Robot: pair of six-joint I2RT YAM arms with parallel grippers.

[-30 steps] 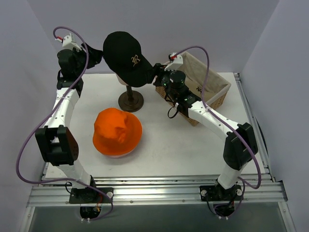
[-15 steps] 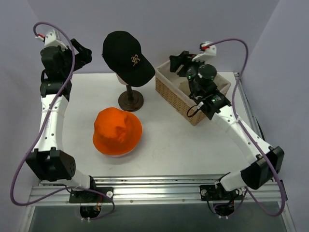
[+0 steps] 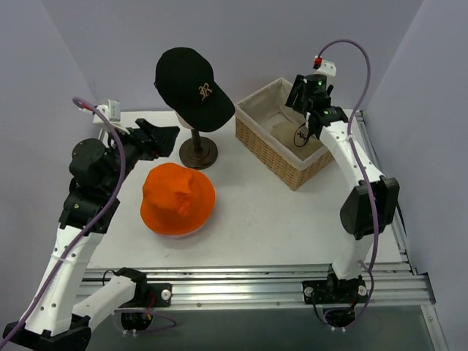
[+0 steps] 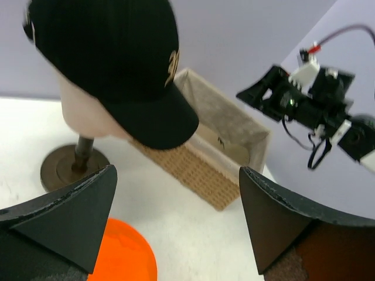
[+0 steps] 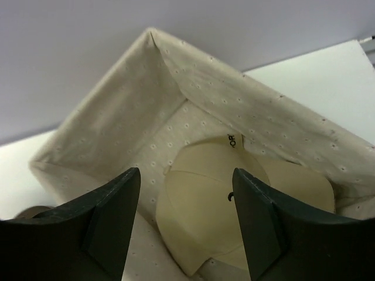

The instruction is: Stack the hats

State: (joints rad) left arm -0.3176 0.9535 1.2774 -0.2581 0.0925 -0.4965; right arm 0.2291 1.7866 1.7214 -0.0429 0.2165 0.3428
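- Right wrist view alone clearly shows the tan cap [image 5: 217, 205] in the basket [image 5: 117, 117]; from the top it is barely readable.
- Right gripper [image 5: 186, 172]: spread, empty, above the basket.
- Left gripper [image 4: 177, 171]: spread, empty.
- Black cap [image 3: 191, 84]: on the mannequin head [image 4: 88, 114], upper centre — long axis diagonal, brim toward lower right.
- Orange hat [image 3: 178, 199]: on the table [image 3: 256, 219], left of centre.

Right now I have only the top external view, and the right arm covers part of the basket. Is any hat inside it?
Observer: Yes. The right wrist view shows a tan cap lying on the lining of the basket.
Operator: Does the right gripper hold it?
Observer: No. The right gripper is open above the cap, with nothing between its fingers.
Operator: And what does the black cap sit on?
Observer: The left wrist view shows the black cap on a pale mannequin head, brim tilted downward.
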